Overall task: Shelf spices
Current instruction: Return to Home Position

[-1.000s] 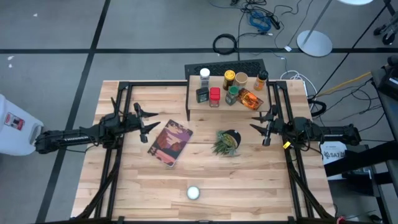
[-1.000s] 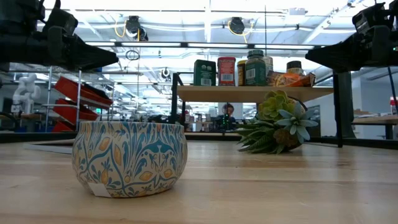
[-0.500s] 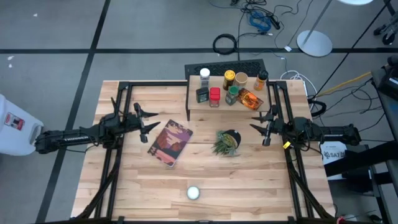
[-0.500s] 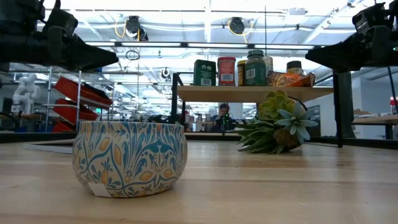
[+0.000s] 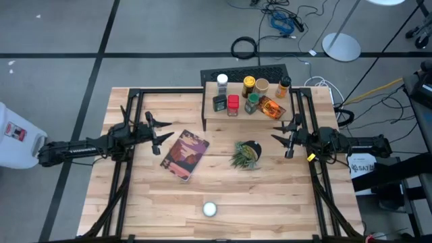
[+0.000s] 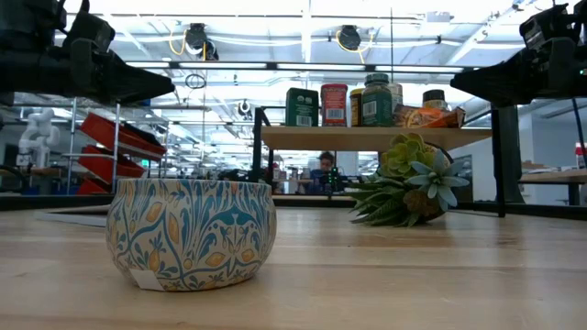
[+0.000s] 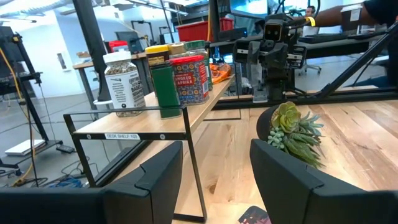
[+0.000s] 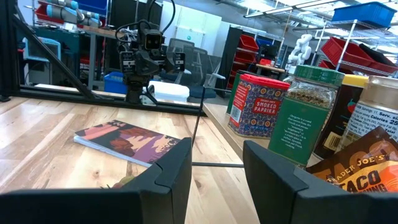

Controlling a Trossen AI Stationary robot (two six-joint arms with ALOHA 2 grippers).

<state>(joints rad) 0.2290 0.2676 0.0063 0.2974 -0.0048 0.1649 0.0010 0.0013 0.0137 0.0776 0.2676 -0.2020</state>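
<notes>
Nothing on the worktop [image 5: 270, 196] has moved; only a person [image 6: 323, 167] in the room behind has shifted slightly. The left fingers [image 7: 152, 183], at 9 o'clock, and the right fingers [image 8: 171, 174], at 3 o'clock, stay apart and empty. The spices [image 5: 233, 102] and orange packet [image 5: 271, 106] sit on the shelf [image 5: 213, 116] at 12 o'clock.

Even overhead light washes the bench [image 5: 270, 196], shadows soft and short. At bench level, bright ceiling strips [image 6: 303, 37] at 12 o'clock turn the left tool [image 6: 163, 90] and right tool [image 6: 460, 85] to silhouette; the shelf [image 6: 367, 137] shows evenly lit.
</notes>
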